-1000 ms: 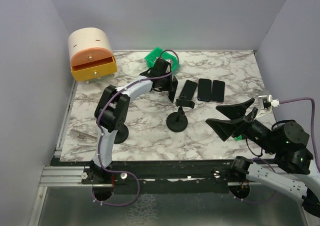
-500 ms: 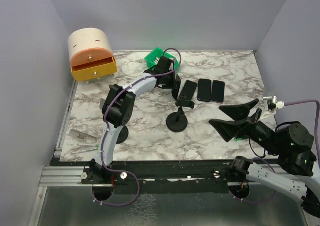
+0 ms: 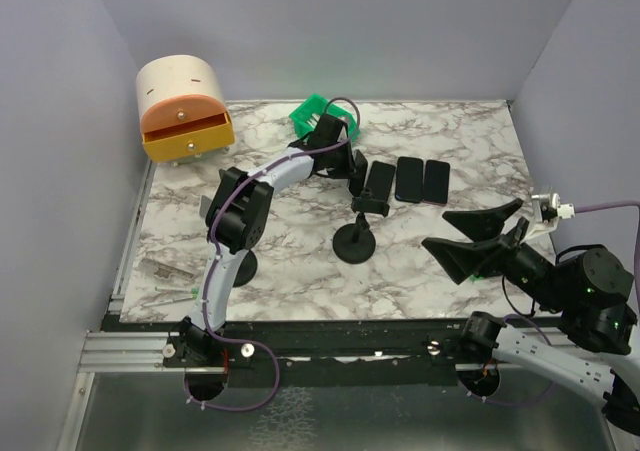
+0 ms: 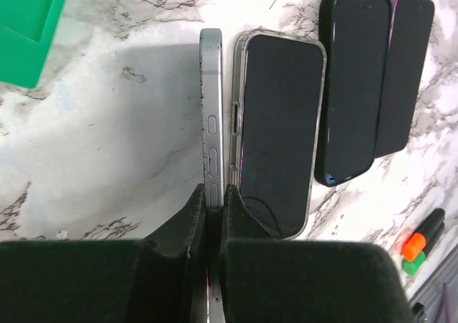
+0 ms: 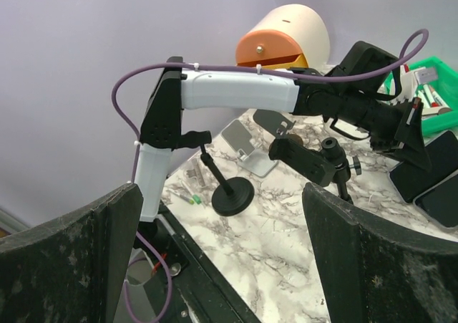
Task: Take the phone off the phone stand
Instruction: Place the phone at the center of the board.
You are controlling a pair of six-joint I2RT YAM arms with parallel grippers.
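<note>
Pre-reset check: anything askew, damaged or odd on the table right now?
One thing: the phone pinched in the left claw is turned on its thin edge, close beside the three flat phones. Its metal side looks scuffed and speckled. Nothing looks spilled.

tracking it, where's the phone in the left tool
Left wrist view: the phone, edge-on in the left tool, is just left of the clear-cased phone.

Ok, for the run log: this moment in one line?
left gripper shut on phone | beside flat phones | right gripper open | phone stand empty
</note>
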